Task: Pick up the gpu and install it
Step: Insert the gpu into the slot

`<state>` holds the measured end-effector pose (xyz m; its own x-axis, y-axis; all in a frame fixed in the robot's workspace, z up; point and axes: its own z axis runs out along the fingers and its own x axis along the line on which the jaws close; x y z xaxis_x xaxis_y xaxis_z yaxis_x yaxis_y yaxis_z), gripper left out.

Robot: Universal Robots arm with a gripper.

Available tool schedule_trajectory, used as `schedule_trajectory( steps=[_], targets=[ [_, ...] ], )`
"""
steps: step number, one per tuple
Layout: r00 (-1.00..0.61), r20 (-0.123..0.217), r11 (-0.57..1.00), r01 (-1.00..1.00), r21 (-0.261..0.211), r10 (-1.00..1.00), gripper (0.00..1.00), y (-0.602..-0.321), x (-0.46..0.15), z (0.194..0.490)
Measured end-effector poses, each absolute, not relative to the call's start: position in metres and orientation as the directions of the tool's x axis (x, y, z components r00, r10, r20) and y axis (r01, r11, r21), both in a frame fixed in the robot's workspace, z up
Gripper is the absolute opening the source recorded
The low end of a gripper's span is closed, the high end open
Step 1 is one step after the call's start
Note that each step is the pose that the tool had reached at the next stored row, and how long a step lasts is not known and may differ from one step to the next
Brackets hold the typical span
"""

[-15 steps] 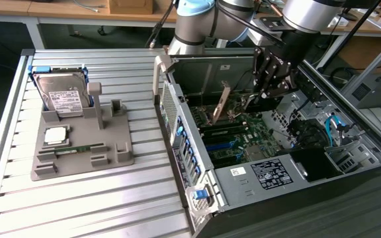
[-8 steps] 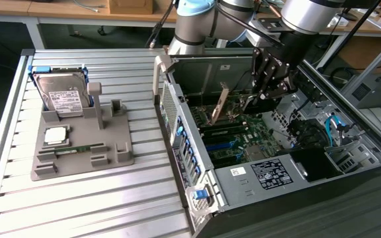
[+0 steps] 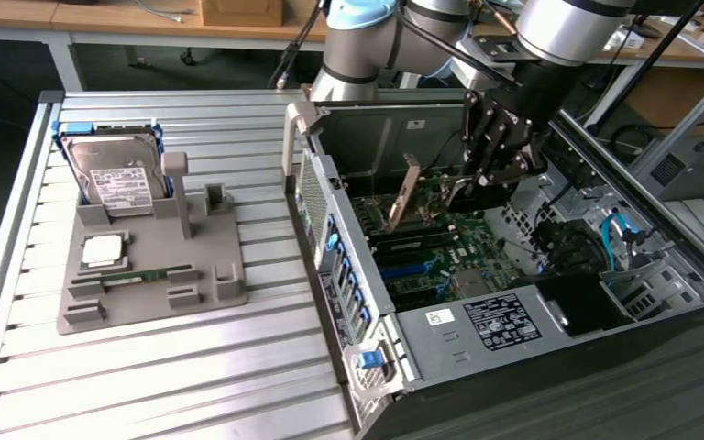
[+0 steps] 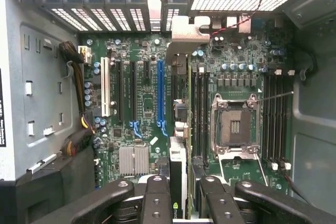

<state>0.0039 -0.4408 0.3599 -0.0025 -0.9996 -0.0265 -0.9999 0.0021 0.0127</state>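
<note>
1. Pick-up looks done to me. The gpu (image 4: 178,174) is off the surface (image 3: 205,367) and sits edge-on between the fingers of my gripper (image 4: 184,195). The gripper is partly closed, one finger on each face of the card.
2. The card is inside the open computer case (image 3: 450,330). In the exterior view the gpu (image 3: 403,197) stands upright over the motherboard, held in the gripper (image 3: 472,188). Its pale metal bracket points at the case's rear wall.
3. From the wrist, the bracket end reaches up to the rear slot openings. The card's long edge runs along the motherboard (image 4: 142,77), between the blue slot (image 4: 160,93) and the CPU socket (image 4: 233,124).
4. The blue slot is bare along its whole length, so the card is not in that one. I cannot tell whether its lower edge is pressed into a connector or only hangs above the board.
5. My judgement: the install is under way and not confirmed.
6. The hard drive (image 3: 120,174) and the memory stick (image 3: 144,275) rest on the grey fixture (image 3: 212,284), well apart from the case.
</note>
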Motion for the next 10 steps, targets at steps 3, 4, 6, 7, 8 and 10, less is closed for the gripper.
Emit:
schedule_trajectory(
  steps=[3, 4, 6, 7, 8, 10],
  targets=[
    [-0.002, -0.027, 0.002, -1.000, 0.013, -1.000, 0.27, -0.4415, 0.0020, 0.3595],
    [-0.002, -0.026, 0.002, -1.000, 0.013, -1.000, 0.27, -0.4417, 0.0015, 0.3593],
    [-0.002, -0.027, 0.002, -1.000, 0.013, -1.000, 0.27, -0.4420, -0.0002, 0.3587],
    [-0.002, -0.026, 0.002, -1.000, 0.013, -1.000, 0.27, -0.4420, -0.0008, 0.3585],
    [-0.002, -0.026, 0.002, -1.000, 0.013, -1.000, 0.27, -0.4421, -0.0014, 0.3583],
    [-0.002, -0.026, 0.002, -1.000, 0.013, -1.000, 0.27, -0.4423, -0.0029, 0.3579]
  ],
)
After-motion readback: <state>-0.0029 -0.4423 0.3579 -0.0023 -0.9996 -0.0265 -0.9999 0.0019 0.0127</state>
